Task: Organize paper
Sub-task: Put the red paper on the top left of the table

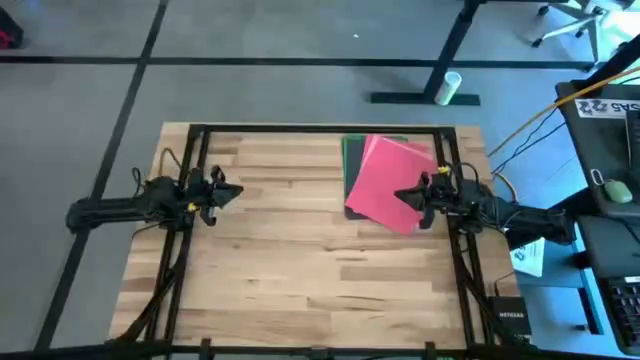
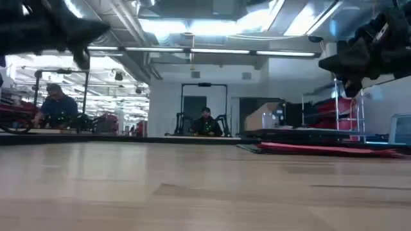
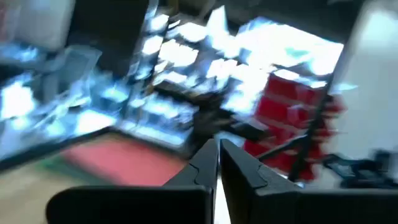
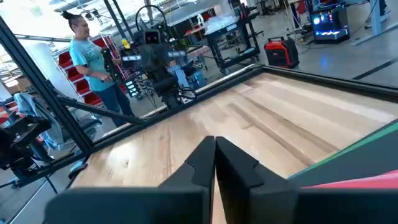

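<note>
Red sheet (image 1: 390,180) uppermost on the paper pile, lying skewed across a dark grey sheet, with a green one under that, in the upper right of the high view, on the wooden table (image 1: 290,270). Corner of the red one overhanging the grey toward the lower right, long axis running diagonally from upper right to lower left, so not squared with the sheet beneath. Seen in the low view as a thin flat stack at right, resting on the tabletop.

Right gripper (image 1: 412,195) much the nearer: poised at the pile's lower right edge, over or just beside the red sheet's corner, pointing left toward the table's middle. Fingers pressed together in the right wrist view, tips meeting with nothing between them; red and green edges showing just beside them. Raised above the tabletop, judging by the low view. Hard to say whether touching the paper.

Left gripper (image 1: 232,192) well apart from the pile, at the left-centre of the high view, pointing right across bare wood toward the sheets. Fingers likewise closed on nothing in the left wrist view.

Likely next: nudging or pinching the red sheet's skewed corner to square it with the grey, a job for the left arm.
</note>
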Motion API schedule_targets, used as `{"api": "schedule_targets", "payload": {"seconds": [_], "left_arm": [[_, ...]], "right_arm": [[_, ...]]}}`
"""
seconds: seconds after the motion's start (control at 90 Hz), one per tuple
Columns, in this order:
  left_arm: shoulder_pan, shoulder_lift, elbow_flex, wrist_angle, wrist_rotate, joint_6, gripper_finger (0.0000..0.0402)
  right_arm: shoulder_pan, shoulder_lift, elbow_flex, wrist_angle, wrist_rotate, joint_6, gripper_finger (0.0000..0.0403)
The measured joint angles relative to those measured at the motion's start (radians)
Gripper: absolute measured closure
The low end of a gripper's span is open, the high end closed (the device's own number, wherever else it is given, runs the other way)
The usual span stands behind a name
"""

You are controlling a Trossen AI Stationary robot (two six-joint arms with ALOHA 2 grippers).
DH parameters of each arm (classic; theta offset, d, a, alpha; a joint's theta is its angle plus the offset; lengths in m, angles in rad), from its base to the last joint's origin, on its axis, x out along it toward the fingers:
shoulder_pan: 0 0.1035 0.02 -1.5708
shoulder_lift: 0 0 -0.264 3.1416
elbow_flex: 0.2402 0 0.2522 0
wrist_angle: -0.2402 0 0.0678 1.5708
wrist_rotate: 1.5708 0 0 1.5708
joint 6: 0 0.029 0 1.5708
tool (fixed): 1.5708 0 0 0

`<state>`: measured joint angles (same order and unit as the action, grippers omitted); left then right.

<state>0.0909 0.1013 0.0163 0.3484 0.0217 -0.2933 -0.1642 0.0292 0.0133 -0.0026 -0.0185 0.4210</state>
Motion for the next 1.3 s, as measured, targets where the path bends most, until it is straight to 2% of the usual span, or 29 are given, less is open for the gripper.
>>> {"api": "schedule_targets", "payload": {"seconds": [0.111, 0.244, 0.544, 0.811, 1.044, 1.3], "left_arm": [[-0.006, 0.112, 0.039, -0.028, 0.015, -0.04, 0.0402], [-0.008, 0.337, 0.127, -0.066, 0.016, 0.001, 0.0402], [-0.047, 0.848, 0.461, -0.054, 0.019, 0.345, 0.04], [-0.043, 1.206, 0.679, -0.177, -0.016, 0.685, 0.04], [-0.041, 1.461, 0.826, -0.176, -0.081, 0.882, 0.0389], [-0.052, 1.647, 0.933, -0.17, -0.082, 0.935, 0.0354]], "right_arm": [[0.0, 0.0, 0.0, 0.0, 0.0, 0.0, 0.0402], [0.0, 0.0, 0.0, 0.0, 0.0, 0.0, 0.0402], [0.0, 0.0, 0.0, 0.0, 0.0, 0.0, 0.0402], [0.0, 0.0, 0.0, 0.0, 0.0, 0.0, 0.0402], [0.0, 0.0, 0.0, 0.0, 0.0, 0.0, 0.0402], [0.0, 0.0, 0.0, 0.0, 0.009, -0.02, 0.0402]]}}
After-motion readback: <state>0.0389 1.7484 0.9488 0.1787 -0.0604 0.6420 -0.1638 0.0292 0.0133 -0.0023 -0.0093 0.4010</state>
